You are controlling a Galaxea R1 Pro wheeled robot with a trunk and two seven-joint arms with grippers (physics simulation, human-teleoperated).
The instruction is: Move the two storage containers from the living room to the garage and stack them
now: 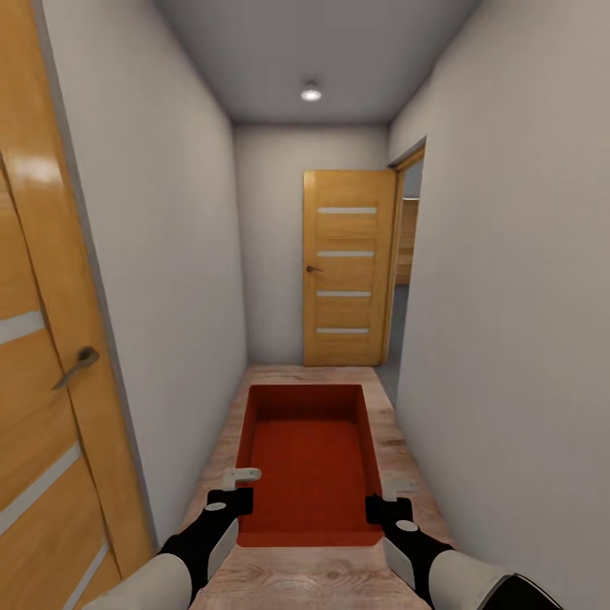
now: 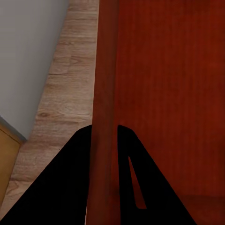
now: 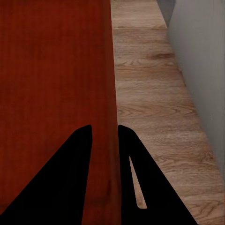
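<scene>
Storage container (image 1: 309,462): orange-red, rectangular, open-topped, finely ribbed inside bottom. Held level in front of the robot, above the wood-plank floor (image 1: 296,585) of a narrow hallway, its long axis running from near to far.

Left gripper (image 1: 241,501): at the container's near left corner. In the left wrist view its dark fingers (image 2: 70,187) straddle the left side wall (image 2: 105,117), one outside and one inside, closed upon it.

Right gripper (image 1: 377,508): at the near right corner. In the right wrist view its fingers (image 3: 61,183) likewise clasp the right side wall (image 3: 110,93) from both faces.

Hallway: plain white-grey walls left and right, grey ceiling with one round lamp (image 1: 311,93).

Far door (image 1: 348,268): light wood, four horizontal glass slits, small handle on its left edge; stands at the far end, right of centre, beside an opening in the right wall.

Near door (image 1: 42,398): same wood, at the left edge, with lever handle (image 1: 78,364).
</scene>
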